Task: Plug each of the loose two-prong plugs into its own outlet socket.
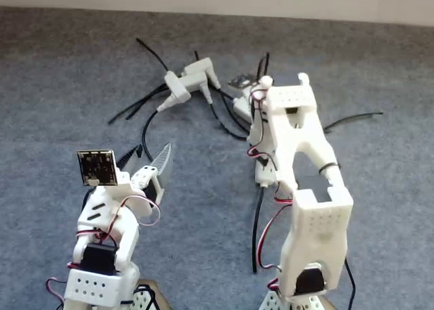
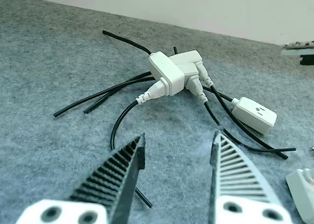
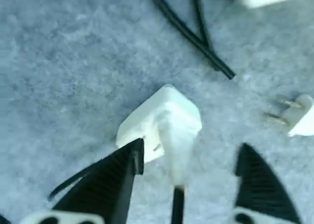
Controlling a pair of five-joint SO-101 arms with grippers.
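Over the grey carpet (image 1: 61, 72) both grippers hang released: the left gripper (image 2: 174, 177) above bare carpet, the right gripper (image 3: 191, 153) with jaws apart on both sides of a white block (image 3: 162, 123) with a black cord (image 3: 177, 204). The cluster of joined sockets (image 2: 169, 74) lies farther off, one free socket (image 2: 255, 113) near it, and a loose two-prong plug (image 3: 294, 113) lies beside the block.

High view downward, left wrist forward, right wrist near carpet (image 3: 59, 47)

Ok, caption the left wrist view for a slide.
Open left gripper above grey carpet, facing a white cluster of joined plugs; a white socket lies apart.
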